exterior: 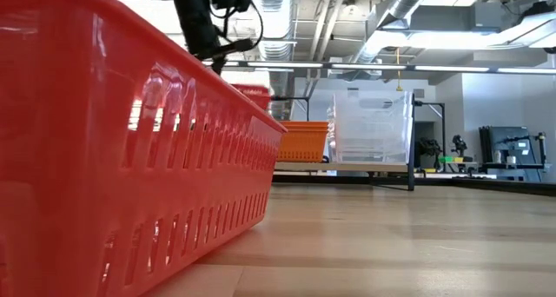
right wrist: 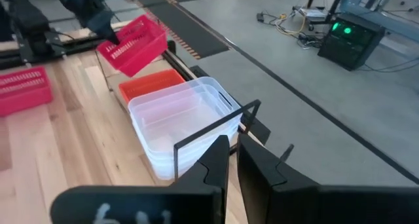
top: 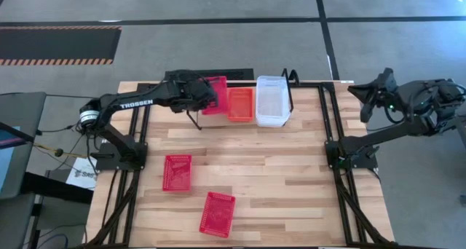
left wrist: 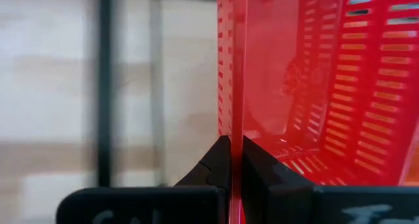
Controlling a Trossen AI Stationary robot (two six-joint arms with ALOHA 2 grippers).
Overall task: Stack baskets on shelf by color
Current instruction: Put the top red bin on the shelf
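Note:
My left gripper (top: 204, 95) is shut on a red basket (top: 215, 95) over the left end of the black rod shelf (top: 313, 83) at the table's far edge. On the shelf, an orange basket (top: 241, 104) sits beside it, then a stack of clear baskets (top: 273, 100). Two more red baskets (top: 177, 172) (top: 218, 213) lie flat on the table nearer the front. My right gripper (right wrist: 232, 152) hovers off the table's far right corner, open by a narrow gap, with nothing between its fingers. My left gripper pinches one side wall (left wrist: 232, 99) of the red basket, one finger (left wrist: 262, 168) inside the basket and one outside. The fingers slant down at it from the table's left. The basket (right wrist: 134, 44) hangs tilted, lifted above the shelf's left end.
The shelf's upright looped end (right wrist: 216, 129) stands just right of the clear baskets. The nearer red basket (exterior: 130, 158) fills the left of the low view. Bare wood lies between the shelf and the two loose red baskets. The arms' black frames run along both table sides.

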